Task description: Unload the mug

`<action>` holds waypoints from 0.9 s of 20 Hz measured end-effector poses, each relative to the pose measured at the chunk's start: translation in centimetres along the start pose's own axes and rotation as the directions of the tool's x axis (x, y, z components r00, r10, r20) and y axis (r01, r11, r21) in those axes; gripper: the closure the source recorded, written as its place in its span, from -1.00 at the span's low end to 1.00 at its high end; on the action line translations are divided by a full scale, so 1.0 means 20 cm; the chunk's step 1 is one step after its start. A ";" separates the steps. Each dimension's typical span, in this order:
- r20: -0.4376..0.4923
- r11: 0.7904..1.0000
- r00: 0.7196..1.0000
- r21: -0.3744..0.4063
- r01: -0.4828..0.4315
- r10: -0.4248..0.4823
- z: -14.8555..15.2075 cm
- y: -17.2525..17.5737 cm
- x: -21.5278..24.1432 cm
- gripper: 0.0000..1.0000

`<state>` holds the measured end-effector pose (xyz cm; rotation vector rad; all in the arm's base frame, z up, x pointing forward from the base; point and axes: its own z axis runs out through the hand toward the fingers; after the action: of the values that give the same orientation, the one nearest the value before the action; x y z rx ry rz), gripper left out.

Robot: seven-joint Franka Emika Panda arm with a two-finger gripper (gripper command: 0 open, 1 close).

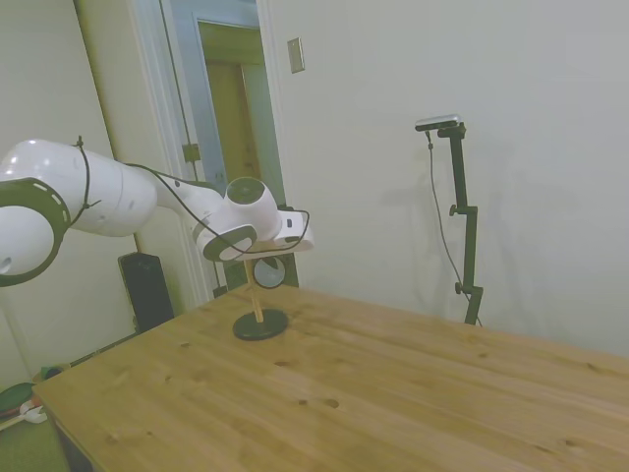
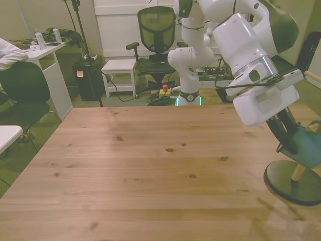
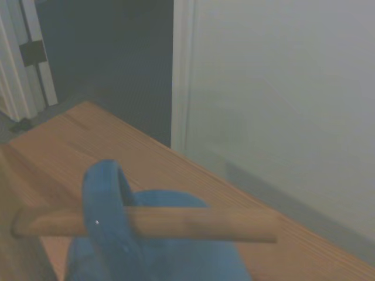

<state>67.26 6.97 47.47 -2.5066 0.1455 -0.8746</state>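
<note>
The light-blue mug [image 2: 307, 146] hangs by its handle [image 3: 104, 205] on a wooden peg [image 3: 193, 225] of the pegged stand, above the stand's dark round base [image 2: 293, 185], at the front view's right edge. In the side view the mug's white inside [image 1: 271, 271] shows just below the arm's hand, beside the stand's wooden post [image 1: 255, 295]. My gripper [image 2: 287, 142] is right against the mug's near side, tilted down toward it. The contact itself is hidden in the side view behind the hand.
The stand's base [image 1: 260, 324] sits near the table's far corner in the side view, close to the edge [image 1: 197, 307]. The wooden tabletop [image 2: 150, 160] stretches wide to the front view's left. An office chair [image 2: 158, 30] and a white desk [image 2: 47, 55] stand beyond the table.
</note>
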 end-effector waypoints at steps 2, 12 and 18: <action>0.002 1.000 1.000 0.014 0.003 -0.003 -0.04 -0.01 0.01 1.00; 0.010 1.000 1.000 0.025 0.003 -0.003 -0.10 -0.01 0.00 1.00; -0.014 0.999 0.999 0.022 -0.045 0.045 -0.14 0.04 0.05 1.00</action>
<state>66.42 4.80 49.64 -2.4677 0.1953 -0.8713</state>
